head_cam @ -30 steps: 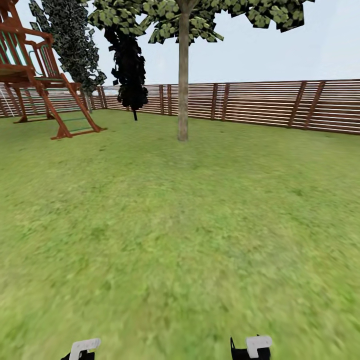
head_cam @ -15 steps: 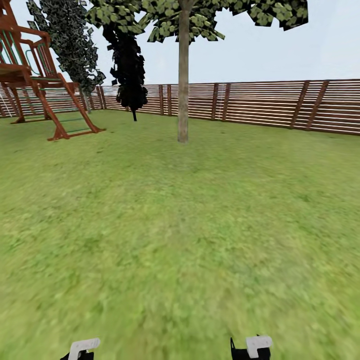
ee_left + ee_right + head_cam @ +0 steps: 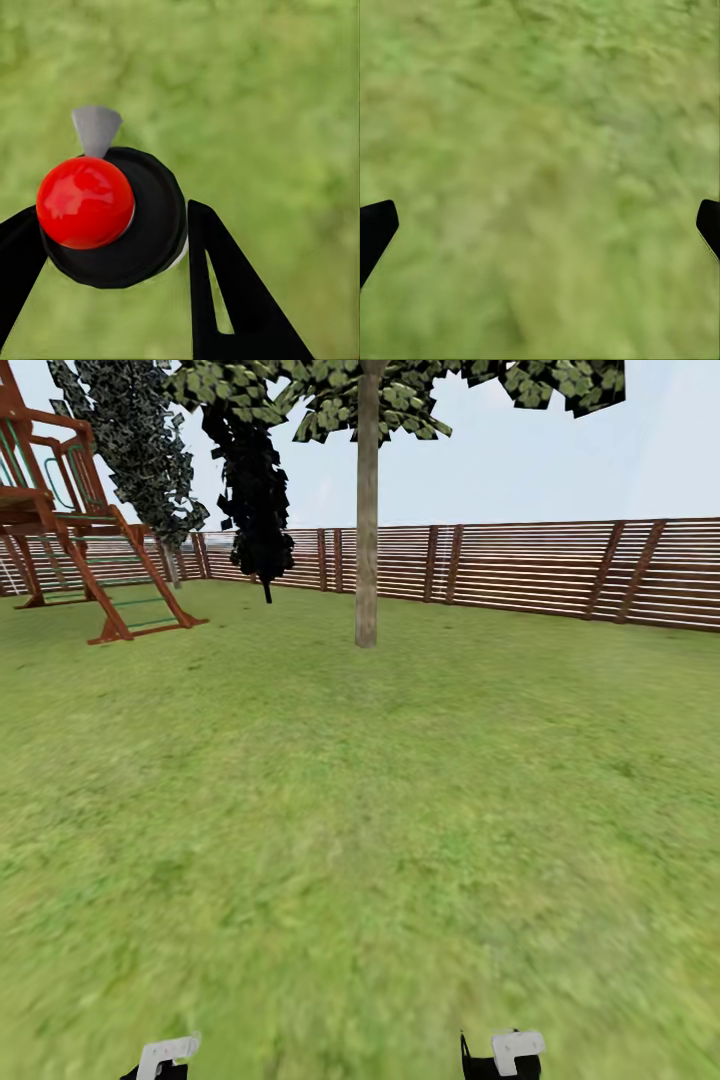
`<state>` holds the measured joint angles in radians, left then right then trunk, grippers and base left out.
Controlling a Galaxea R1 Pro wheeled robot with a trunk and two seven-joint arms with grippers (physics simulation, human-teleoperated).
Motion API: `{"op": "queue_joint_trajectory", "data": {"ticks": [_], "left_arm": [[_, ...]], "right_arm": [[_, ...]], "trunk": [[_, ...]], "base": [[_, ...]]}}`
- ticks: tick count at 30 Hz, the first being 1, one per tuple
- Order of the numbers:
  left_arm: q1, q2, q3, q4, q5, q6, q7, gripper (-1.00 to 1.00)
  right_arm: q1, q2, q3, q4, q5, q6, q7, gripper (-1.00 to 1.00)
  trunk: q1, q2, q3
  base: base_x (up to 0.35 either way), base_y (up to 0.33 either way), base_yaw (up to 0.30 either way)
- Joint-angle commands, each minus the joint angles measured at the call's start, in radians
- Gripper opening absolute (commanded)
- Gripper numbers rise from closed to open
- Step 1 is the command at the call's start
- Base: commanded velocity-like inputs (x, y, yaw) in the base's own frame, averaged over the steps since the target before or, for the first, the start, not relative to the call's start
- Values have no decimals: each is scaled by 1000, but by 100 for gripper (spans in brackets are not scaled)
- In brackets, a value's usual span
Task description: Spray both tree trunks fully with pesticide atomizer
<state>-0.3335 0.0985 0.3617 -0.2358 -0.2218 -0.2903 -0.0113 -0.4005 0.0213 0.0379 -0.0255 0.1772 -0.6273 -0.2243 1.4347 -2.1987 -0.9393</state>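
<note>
Atomizer in the left end effector, tree ahead across the lawn

The left end effector (image 3: 112, 247) pinches the pesticide atomizer (image 3: 112, 217), its red cap and grey nozzle facing the camera above grass. The right end effector (image 3: 540, 225) is spread wide over bare lawn (image 3: 360, 840), holding nothing. The tree trunk (image 3: 367, 510) stands upright, straight ahead and well apart, before the fence (image 3: 560, 570); the left arm carries the sprayer, so the approach likely centres on it.
</note>
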Motion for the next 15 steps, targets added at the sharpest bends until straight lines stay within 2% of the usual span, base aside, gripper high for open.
{"op": "queue_joint_trajectory", "data": {"ticks": [1, 15], "left_arm": [[-1, 0, 8, 1, -11, -4, -1, -100], [-1, 1, 9, 0, -10, -4, -1, -100]], "right_arm": [[-1, 0, 4, 1, 8, 0, -10, 100], [0, 0, 4, 1, 8, 0, -10, 100]], "trunk": [[0, 0, -1], [0, 0, -1]], "base": [[339, 0, 0], [339, 0, 0]]}}
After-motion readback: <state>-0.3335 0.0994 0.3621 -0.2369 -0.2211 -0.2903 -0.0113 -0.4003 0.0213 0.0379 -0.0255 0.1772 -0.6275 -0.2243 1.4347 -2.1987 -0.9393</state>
